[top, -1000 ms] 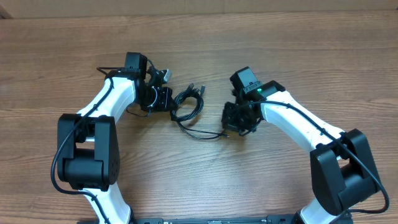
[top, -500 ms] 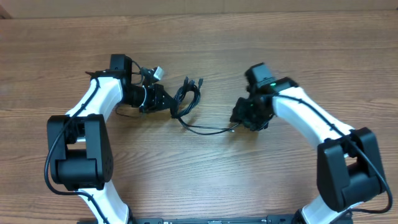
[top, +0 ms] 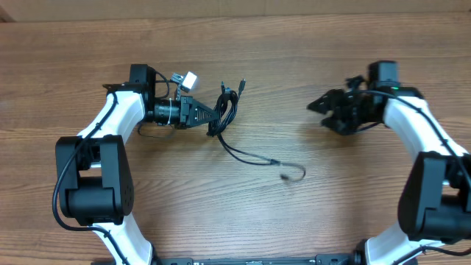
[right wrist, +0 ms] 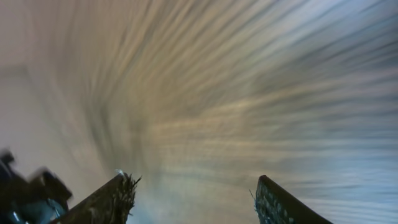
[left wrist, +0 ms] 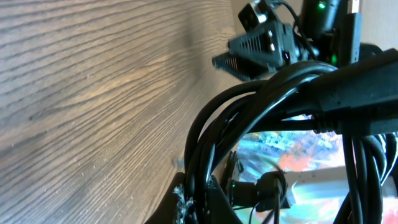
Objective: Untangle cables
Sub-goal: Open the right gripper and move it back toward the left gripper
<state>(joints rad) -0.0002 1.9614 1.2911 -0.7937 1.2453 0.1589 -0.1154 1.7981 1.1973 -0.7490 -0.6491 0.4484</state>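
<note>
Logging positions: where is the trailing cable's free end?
Overhead view: the free end lies on the table near centre, clear of the right gripper, trailing from the bundle in the left gripper.

The table in the right wrist view is just smeared blur, and the cables run off the left wrist view's right edge.

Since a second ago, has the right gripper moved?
Yes. The right gripper has swung rightward across the table and slightly toward its far edge, away from the cables, with its jaws now open.
</note>
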